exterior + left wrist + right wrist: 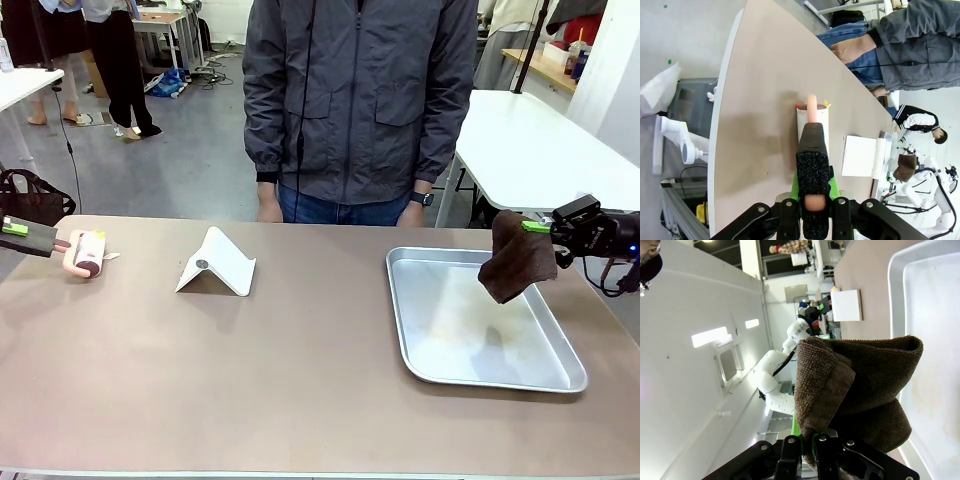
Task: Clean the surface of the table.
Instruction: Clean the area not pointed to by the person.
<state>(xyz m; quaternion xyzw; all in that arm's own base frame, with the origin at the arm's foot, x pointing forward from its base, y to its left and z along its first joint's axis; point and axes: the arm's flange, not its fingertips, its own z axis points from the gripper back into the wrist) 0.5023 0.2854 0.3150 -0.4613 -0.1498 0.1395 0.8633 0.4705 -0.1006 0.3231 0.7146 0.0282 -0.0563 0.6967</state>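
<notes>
My right hand (pixel 537 227) pinches the limp cloth (pixel 515 262) at three o'clock, my left hand (pixel 30 235) the roller (pixel 85 252) at nine; the worktop (pixel 300 380) looks rigid and smooth, for wiping, not grasping.

The floor (pixel 190 140) is smooth grey, with loose cables and something blue (pixel 165 82) lying on it near a small wooden desk (pixel 165 18) at the back. A white-topped table (pixel 530 150) stands to the right on thin white legs, and another white top (pixel 20 85) juts in at the far left, with a dark bag (pixel 35 195) nearer the camera. In the right wrist view a plain white surface (pixel 690 400) (wall or ceiling, unclear in the rolled view) carries a bright rectangular patch of light (pixel 710 337).
</notes>
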